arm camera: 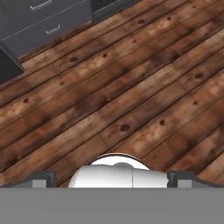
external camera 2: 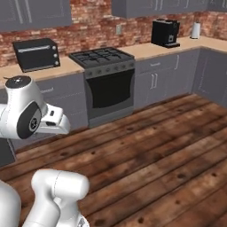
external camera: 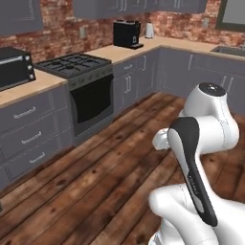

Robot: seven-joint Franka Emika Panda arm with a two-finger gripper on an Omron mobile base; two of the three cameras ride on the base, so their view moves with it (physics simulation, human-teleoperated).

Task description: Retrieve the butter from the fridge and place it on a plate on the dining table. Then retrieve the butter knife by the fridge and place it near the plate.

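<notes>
Left base view, reading left to right: a black microwave [external camera: 14, 67] on the counter [external camera: 28, 88], then the stove [external camera: 76, 64] with its dark oven door, a coffee machine [external camera: 127, 33] farther along, and the folded white arm [external camera: 201, 143] over the wood floor [external camera: 95, 182]. From the other side the same run of counter sits under the brick wall [external camera 2: 88, 26]. In the hand view the gripper [arm camera: 112, 177] points down at bare floorboards, its two dark tips standing far apart at the bottom corners with nothing between them. I see just the dark edge of the fridge at the left, and no butter, plate, table or knife from here, so I cannot say where the butter lies. By my reckoning the job has barely begun: every fetch and every placing is left, and the base must first reach the fridge.
</notes>
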